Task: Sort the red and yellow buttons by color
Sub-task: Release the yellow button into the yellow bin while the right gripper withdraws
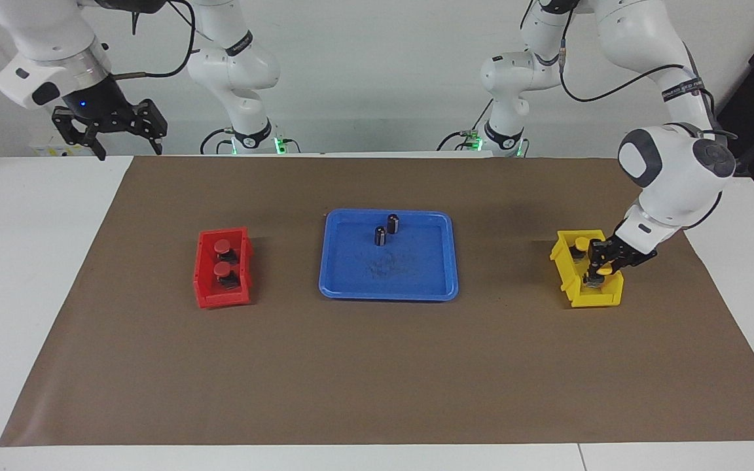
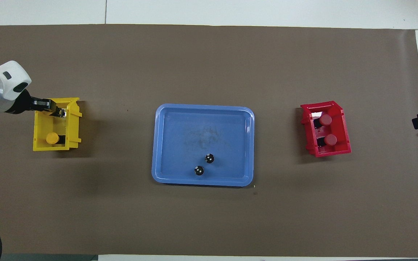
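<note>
Two red buttons [image 1: 222, 246] [image 1: 223, 269] lie in the red bin [image 1: 207, 288], also seen in the overhead view [image 2: 326, 119] [image 2: 330, 140]. One yellow button [image 2: 52, 138] lies in the yellow bin [image 2: 73, 127] at the end nearer the robots, and shows in the facing view [image 1: 578, 244]. My left gripper [image 1: 596, 267] is down inside the yellow bin [image 1: 580, 297], shut on the second yellow button [image 1: 605, 269]. My right gripper [image 1: 118, 140] is open and empty, raised high over the table edge at the right arm's end.
A blue tray [image 1: 344, 281] sits mid-table between the bins, with two small black cylinders [image 1: 393, 223] [image 1: 380, 235] standing at its end nearer the robots. Brown paper covers the table.
</note>
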